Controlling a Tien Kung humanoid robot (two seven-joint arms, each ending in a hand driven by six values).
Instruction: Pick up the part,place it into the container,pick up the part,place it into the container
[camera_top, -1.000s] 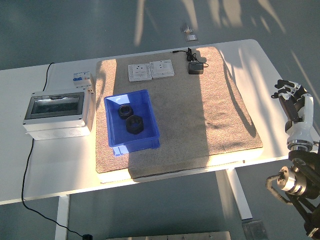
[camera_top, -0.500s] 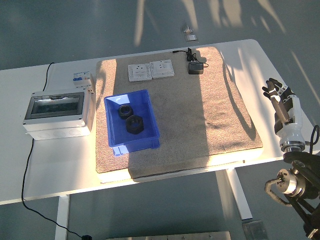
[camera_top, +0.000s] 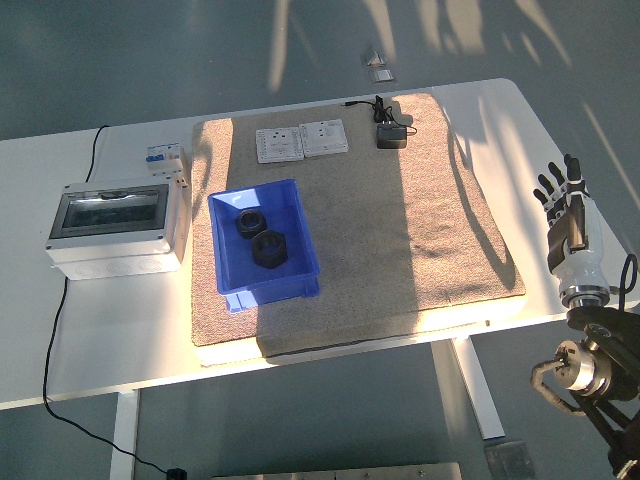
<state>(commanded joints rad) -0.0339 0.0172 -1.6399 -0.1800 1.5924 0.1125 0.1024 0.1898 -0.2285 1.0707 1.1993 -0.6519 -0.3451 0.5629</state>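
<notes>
Sitting together inside the blue container (camera_top: 300, 262) on the mat (camera_top: 420, 230), both black parts (camera_top: 270, 248), judging both placements done, with the right hand (camera_top: 568, 205) hovering empty, fingers spread, off the table (camera_top: 100, 320) edge, needing only retreat

Sharp view, slanting sunlight, long shadows

Two black parts (camera_top: 251, 223) (camera_top: 270, 249) are seen in one blue container (camera_top: 227, 272); two white socket plates (camera_top: 279, 145) (camera_top: 324, 138), one black adapter (camera_top: 390, 136) (cable attached), one grey enclosure box (camera_top: 115, 229) and one robot hand (camera_top: 567, 214) are counted.
</notes>
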